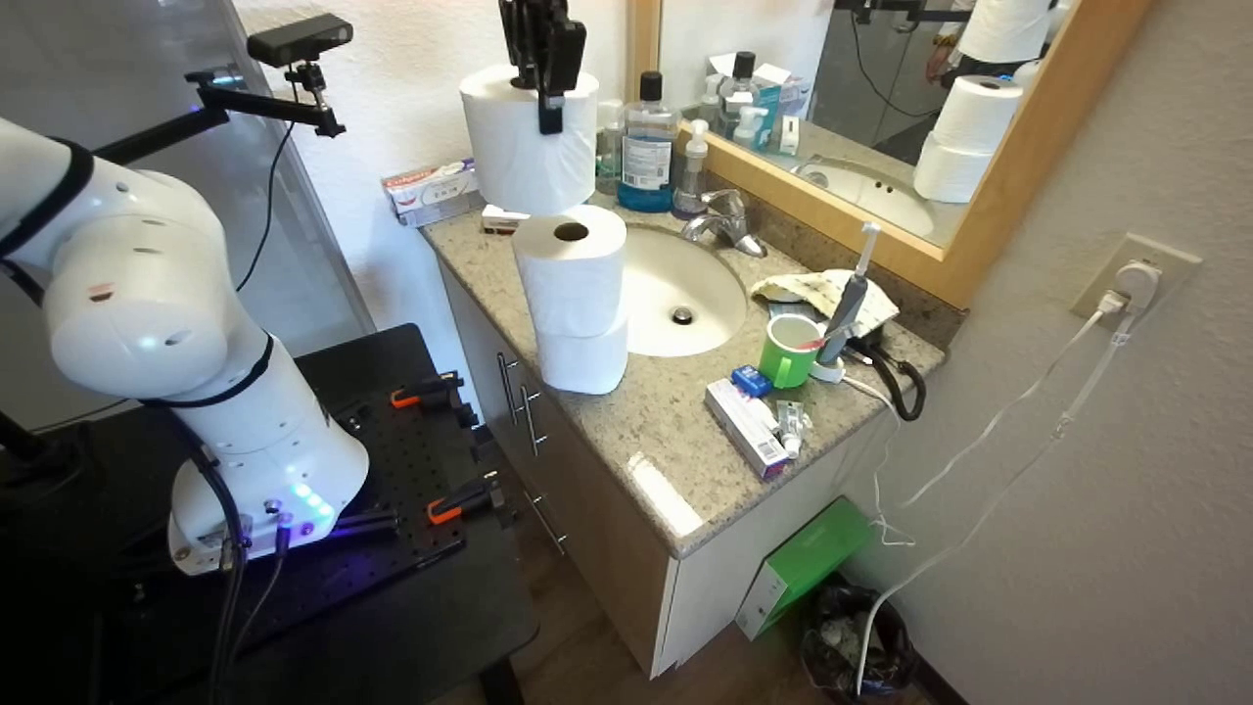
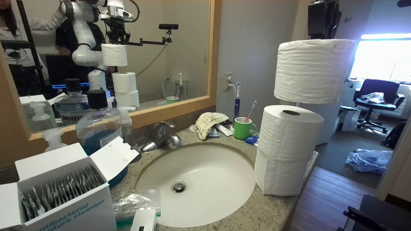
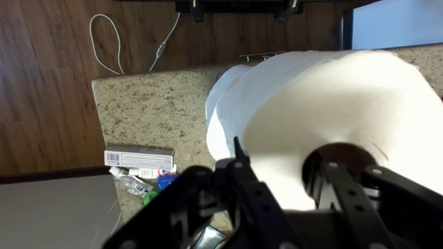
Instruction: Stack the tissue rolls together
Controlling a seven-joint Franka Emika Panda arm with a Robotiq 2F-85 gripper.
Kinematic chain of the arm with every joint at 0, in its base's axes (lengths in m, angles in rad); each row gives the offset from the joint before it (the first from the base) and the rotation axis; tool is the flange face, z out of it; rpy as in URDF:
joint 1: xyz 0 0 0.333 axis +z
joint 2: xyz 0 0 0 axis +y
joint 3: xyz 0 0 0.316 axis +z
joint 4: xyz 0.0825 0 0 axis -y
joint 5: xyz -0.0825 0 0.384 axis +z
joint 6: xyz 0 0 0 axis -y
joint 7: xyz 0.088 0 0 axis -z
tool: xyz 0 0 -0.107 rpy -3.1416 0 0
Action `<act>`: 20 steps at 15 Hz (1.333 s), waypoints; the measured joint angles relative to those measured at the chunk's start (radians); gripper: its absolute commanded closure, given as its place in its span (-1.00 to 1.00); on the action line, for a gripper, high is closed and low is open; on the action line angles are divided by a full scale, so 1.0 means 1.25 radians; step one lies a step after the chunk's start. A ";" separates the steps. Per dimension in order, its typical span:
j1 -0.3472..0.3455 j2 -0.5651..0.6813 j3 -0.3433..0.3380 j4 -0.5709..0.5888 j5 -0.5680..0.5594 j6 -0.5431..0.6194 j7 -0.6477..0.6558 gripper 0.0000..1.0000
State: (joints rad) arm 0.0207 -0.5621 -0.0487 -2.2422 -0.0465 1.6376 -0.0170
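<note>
My gripper is shut on the wall of a white tissue roll, one finger inside the core and one outside. The held roll also shows in an exterior view and the wrist view. Below it, an upper tissue roll sits upright on a lower tissue roll at the counter's edge; both also show in an exterior view, upper and lower. The held roll hangs above the stack, off to one side of its centre. The mirror shows a gap between them.
The sink and faucet are beside the stack. Bottles and a toothpaste box stand behind. A green cup, electric toothbrush and small box lie farther along. A mirror is on the wall.
</note>
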 measured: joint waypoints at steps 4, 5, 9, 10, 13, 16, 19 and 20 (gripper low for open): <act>0.000 0.002 0.000 -0.002 0.000 0.000 0.000 0.74; 0.000 0.003 0.000 -0.002 0.000 0.000 0.000 0.74; -0.005 0.008 0.000 -0.006 0.000 0.000 0.000 0.74; -0.007 0.008 0.000 -0.006 0.000 0.000 0.000 0.74; -0.014 0.010 -0.003 -0.009 0.000 0.001 0.000 0.74; -0.022 0.016 -0.010 -0.017 -0.001 0.004 0.000 0.74; -0.024 0.022 -0.019 -0.027 -0.002 0.011 0.000 0.74; -0.025 0.024 -0.021 -0.030 -0.002 0.014 0.000 0.74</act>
State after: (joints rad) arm -0.0105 -0.5321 -0.0753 -2.2795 -0.0491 1.6545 -0.0174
